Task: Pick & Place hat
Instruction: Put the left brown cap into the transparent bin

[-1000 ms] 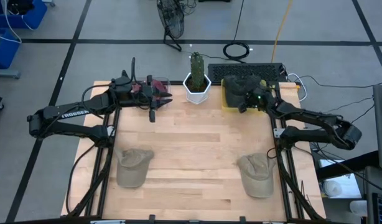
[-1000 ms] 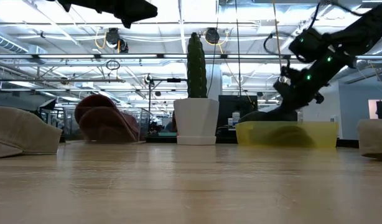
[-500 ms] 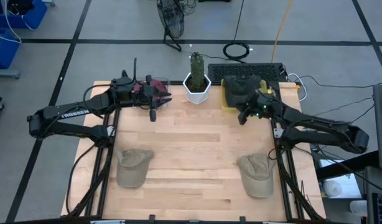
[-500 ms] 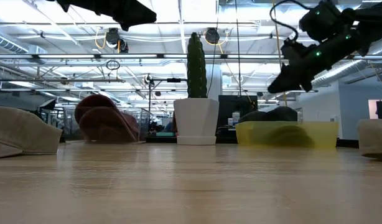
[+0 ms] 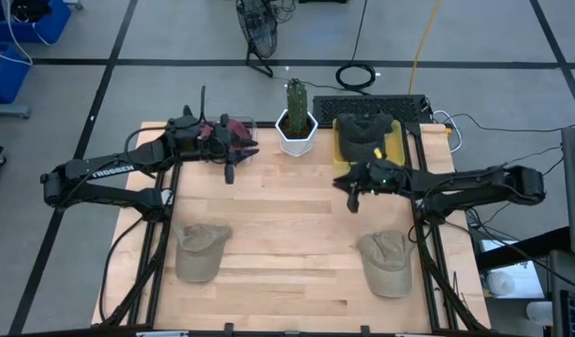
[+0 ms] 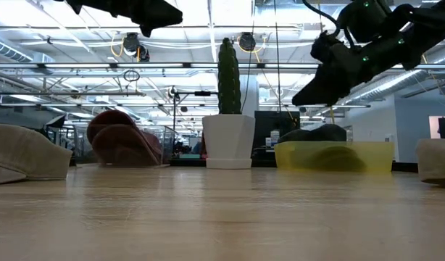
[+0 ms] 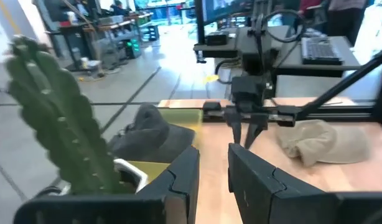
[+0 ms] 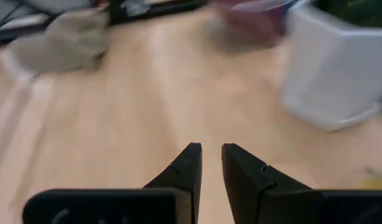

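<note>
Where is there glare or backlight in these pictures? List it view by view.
Low view: ceiling lights behind leave the right gripper and cactus dark silhouettes. Left wrist view: glare washes the floor beyond the table. High view: even light, no hard shadow by the left tan hat. Right wrist view: no glare on the table.

Cactus [image 7: 54,124], yellow bin [image 7: 178,118] holding dark hat [image 7: 150,130], tan hat [image 7: 325,142]

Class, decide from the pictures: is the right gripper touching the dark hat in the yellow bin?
Apart. In the low view the right gripper hangs in the air, up and to the side of the dark hat lying in the yellow bin, with open background between them.
</note>
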Robot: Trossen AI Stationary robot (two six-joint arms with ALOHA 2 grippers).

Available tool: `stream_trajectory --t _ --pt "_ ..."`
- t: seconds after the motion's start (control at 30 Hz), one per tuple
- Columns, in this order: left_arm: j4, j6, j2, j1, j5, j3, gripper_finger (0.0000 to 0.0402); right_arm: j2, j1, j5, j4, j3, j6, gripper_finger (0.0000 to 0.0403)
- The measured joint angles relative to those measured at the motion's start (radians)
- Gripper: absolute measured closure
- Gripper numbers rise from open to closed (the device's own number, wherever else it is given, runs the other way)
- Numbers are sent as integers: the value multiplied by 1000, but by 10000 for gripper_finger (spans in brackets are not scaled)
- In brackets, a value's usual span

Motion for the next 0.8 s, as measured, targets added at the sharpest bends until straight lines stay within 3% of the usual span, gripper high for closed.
stream_trajectory --t 0.17,0.37,0.6,0.8 --pt "-1 -51 0 -19 28 0 311 20 104 -59 -31 1 36 348" --pt "2 -109 2 -90 28 0 311 19 249 -44 -217 82 94 347" --pt "56 -148 25 -205 28 2 311 19 417 59 -420 221 154 332" --pt "50 -174 43 -302 -7 2 311 26 497 199 -396 227 175 313"
